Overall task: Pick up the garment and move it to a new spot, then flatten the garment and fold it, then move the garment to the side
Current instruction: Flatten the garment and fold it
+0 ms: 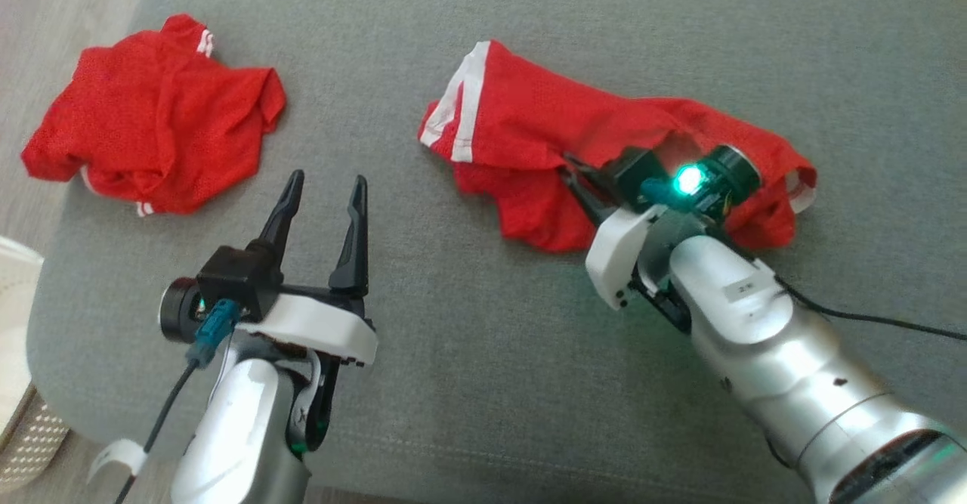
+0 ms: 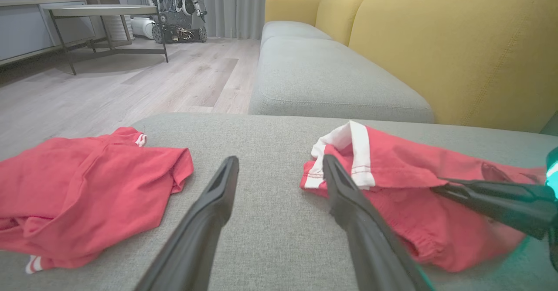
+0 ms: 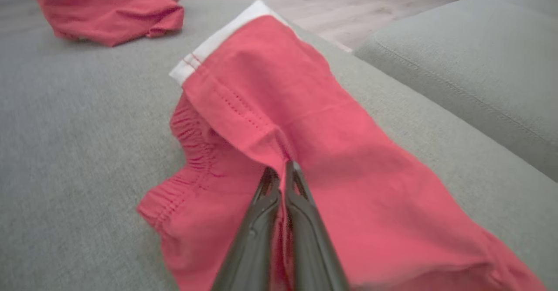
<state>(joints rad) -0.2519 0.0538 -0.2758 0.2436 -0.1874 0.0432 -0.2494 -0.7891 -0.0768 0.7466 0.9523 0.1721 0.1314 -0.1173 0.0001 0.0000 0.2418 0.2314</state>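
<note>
The garment (image 1: 529, 111) is a pair of red shorts with white trim, lying crumpled on the right half of the grey cushion (image 1: 468, 353). My right gripper (image 1: 572, 170) is shut on a raised fold near its middle; in the right wrist view the fingertips (image 3: 281, 169) pinch red cloth (image 3: 314, 107). My left gripper (image 1: 326, 180) hovers open over bare cushion left of the shorts, holding nothing. Its two dark fingers (image 2: 209, 212) frame mostly bare cushion in the left wrist view, where the right gripper (image 2: 440, 185) also reaches in.
A second red garment (image 1: 151, 119) lies bunched at the cushion's far left corner, near its edge. A pale basket (image 1: 15, 323) stands on the floor at lower left. A yellow sofa (image 2: 436, 42) and a round table (image 2: 100, 11) stand beyond.
</note>
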